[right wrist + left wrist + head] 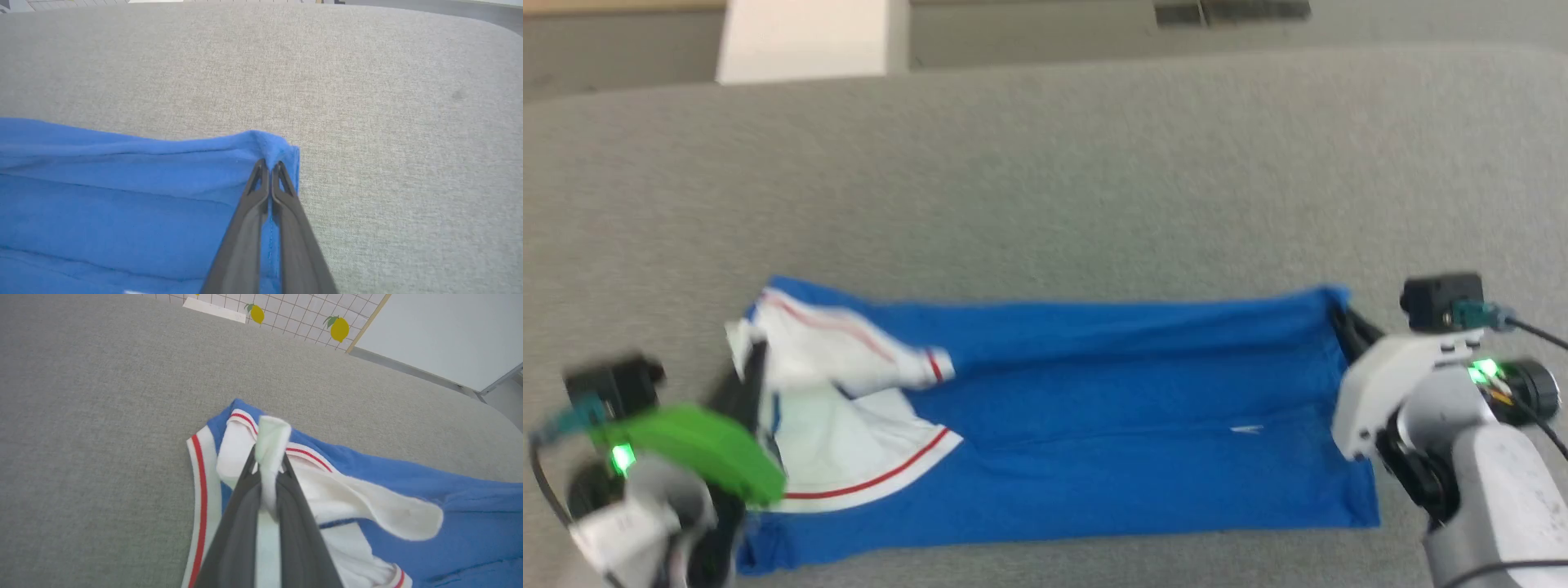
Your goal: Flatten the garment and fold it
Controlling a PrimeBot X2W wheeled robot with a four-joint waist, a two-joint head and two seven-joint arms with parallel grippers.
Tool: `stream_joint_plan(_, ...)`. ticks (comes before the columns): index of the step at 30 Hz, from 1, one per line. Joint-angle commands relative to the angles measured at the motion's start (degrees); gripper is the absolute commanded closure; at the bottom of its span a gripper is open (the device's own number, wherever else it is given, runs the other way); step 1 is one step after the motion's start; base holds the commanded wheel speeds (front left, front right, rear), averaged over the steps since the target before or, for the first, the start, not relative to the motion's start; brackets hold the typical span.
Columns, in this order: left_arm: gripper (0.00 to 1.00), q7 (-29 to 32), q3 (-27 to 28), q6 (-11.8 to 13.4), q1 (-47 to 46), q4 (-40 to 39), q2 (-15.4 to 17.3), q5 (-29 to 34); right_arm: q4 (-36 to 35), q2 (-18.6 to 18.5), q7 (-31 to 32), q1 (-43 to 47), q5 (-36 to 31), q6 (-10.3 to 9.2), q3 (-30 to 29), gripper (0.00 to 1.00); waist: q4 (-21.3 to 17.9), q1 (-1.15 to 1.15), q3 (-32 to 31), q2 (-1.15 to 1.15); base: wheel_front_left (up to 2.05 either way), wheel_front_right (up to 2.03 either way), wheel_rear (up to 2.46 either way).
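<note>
The garment point(1111, 408), a bright blue shirt with white sleeves and red-striped trim, lies stretched left to right on the grey cloth surface. My left gripper point(756, 351) is shut on white sleeve fabric at its left end; in the left wrist view the dark fingers point(245, 506) pinch a white fold of the garment point(388, 477). My right gripper point(1339, 314) is shut on the blue far-right corner. In the right wrist view the closed fingers point(253, 212) pinch the raised blue corner of the garment point(122, 196).
A grey fabric-covered table point(1045, 180) spreads beyond the shirt in all directions. A white block point(805, 41) stands past its far edge. A lemon-print tiled wall point(310, 314) and a white panel point(449, 330) lie beyond the table.
</note>
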Motion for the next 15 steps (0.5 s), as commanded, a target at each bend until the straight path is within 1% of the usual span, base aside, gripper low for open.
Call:
stream_joint_plan(1, 1.00, -0.2, 0.0, 0.5, 2.4, -0.6, -0.5, -1.0, 0.6, -1.0, 1.3, 1.2, 0.1, -0.09, -0.3, 1.00, 3.4, 0.01, -4.1, 0.00, 0.00, 0.00, 0.00)
stream_joint_plan(4, 1.00, 0.7, -1.6, 0.4, 5.5, -0.6, -1.2, -1.6, 2.1, -2.8, 5.3, 2.9, -0.5, -0.09, 0.0, 1.00, 4.4, 0.01, -4.5, 0.00, 0.00, 0.00, 0.00)
stream_joint_plan(9, 1.00, 1.9, -3.9, 0.0, 6.8, 2.1, -2.5, -1.9, 3.7, -4.0, 11.1, 4.3, -0.2, -0.09, 1.2, 1.00, 5.2, 0.01, -4.4, 0.00, 0.00, 0.00, 0.00)
stream_joint_plan(15, 1.00, 1.4, -6.1, -2.3, 5.5, 8.3, -4.4, -1.6, 5.0, -3.7, 15.3, 5.0, 0.3, -0.09, 1.6, 1.00, 5.7, 0.01, -4.2, 0.00, 0.00, 0.00, 0.00)
